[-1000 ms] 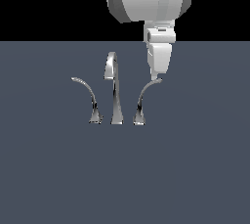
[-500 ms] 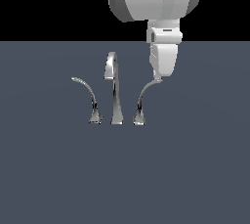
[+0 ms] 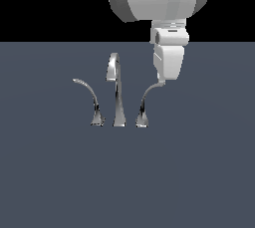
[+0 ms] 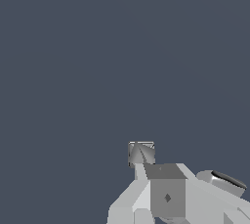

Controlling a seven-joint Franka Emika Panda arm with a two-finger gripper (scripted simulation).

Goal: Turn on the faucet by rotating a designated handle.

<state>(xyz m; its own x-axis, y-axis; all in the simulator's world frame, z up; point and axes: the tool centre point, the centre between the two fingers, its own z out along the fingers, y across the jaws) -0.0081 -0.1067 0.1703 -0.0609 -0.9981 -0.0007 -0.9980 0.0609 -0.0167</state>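
Exterior view first: the faucet (image 3: 117, 92) is seen standing on the flat grey worktop (image 3: 50, 182), well away from any visible edge and nearer the far boundary than the near one, with its tall hooked spout in the middle and a curved lever on either side. The handle (image 3: 146, 103) to be turned is the lever toward the exterior view's right, its flared base planted just beside the spout's foot and its thin arm sweeping up and outward. The pincer (image 3: 164, 76) is hung from above with its lower end met by the tip of that arm, touching or very nearly so; this placement is judged to be chosen because a push at the far end of the lever gives the most turning effect about the base. The other lever (image 3: 91, 103) is left untouched and apart. Whether the jaws are spread or closed cannot be told from this side, since only one pale block is shown. Wrist view next: the pincer's grey body and a small chrome piece, probably part of the handle (image 4: 141, 152), are shown against bare worktop, and the jaw setting cannot be told there either.
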